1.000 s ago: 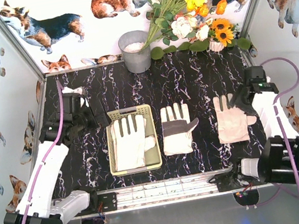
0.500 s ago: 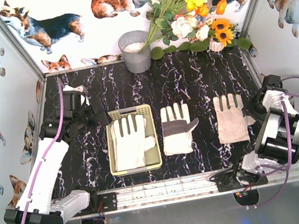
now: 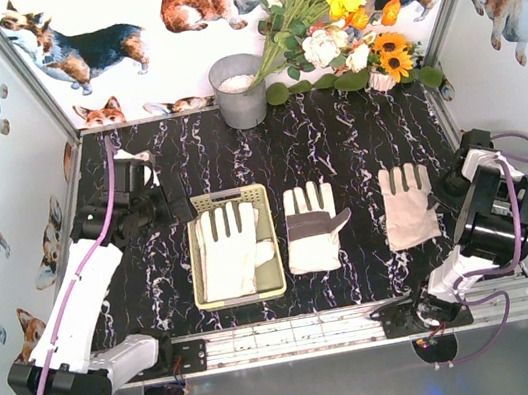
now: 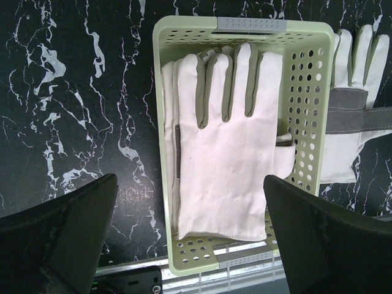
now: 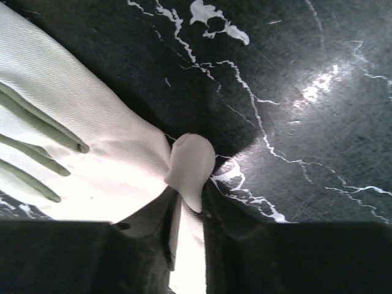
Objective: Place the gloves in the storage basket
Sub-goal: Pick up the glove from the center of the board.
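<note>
The pale yellow-green storage basket (image 3: 242, 296) sits left of centre on the black marble table, with white gloves (image 3: 227, 249) stacked palm-up inside. In the left wrist view the basket (image 4: 184, 24) and its gloves (image 4: 226, 147) lie between my wide-open fingers. My left gripper (image 3: 180, 209) is open and empty, just left of the basket. A second glove (image 3: 312, 228) lies flat in the middle. A third glove (image 3: 407, 206) lies at the right. My right gripper (image 3: 439, 194) is shut on its thumb edge, and in the right wrist view (image 5: 187, 202) it pinches that glove (image 5: 92, 141).
A grey metal bucket (image 3: 239, 90) stands at the back centre, beside a bunch of artificial flowers (image 3: 335, 13) at the back right. A metal rail (image 3: 297, 334) runs along the front edge. Walls printed with corgis close in the table on three sides.
My right arm has folded back toward its base and the gripper has closed on the right glove's thumb edge. That glove now looks narrower. The left arm has barely moved.
</note>
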Controlling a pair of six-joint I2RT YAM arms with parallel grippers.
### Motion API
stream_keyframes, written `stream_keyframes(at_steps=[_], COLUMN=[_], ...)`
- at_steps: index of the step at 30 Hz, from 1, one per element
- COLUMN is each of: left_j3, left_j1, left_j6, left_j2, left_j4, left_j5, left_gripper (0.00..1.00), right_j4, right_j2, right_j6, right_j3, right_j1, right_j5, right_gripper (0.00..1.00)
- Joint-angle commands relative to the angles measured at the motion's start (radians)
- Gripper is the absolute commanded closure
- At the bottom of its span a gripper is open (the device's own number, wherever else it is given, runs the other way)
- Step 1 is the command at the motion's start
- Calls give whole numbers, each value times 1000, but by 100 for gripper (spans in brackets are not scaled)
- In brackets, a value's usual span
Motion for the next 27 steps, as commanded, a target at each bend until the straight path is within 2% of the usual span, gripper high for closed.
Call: stream_keyframes(at_steps=[1,4,8,12,16,21,27], left_j3=[41,48,68,103,120,107,32], left_j1=[-6,-6,-6,-6,-6,-11,-43], left_j6=[21,18,4,-36,-104,-199,-340], left_j2=[-1,3,17,45,74,87,67], left_j4=[-13,-6,19,68,156,265,497], left_j5=[-18,-18,1,68,168,300,484], left_gripper=[0,0,0,0,0,0,2], right_j4=[46,40,3,-13,16,147,424], right_j2=[18,-21,-141,-322,-476,-645,-712], right_j6=[-15,-17,-19,9,89,271,486], right_j3=[2,-6,-2,-10,-38,-62,-53], right_j1=[-7,-7,-7,4,93,246,390], right_j5=[-7,-33,-134,-324,-456,-522,-622], right_gripper=[88,100,100,100,100,100,100])
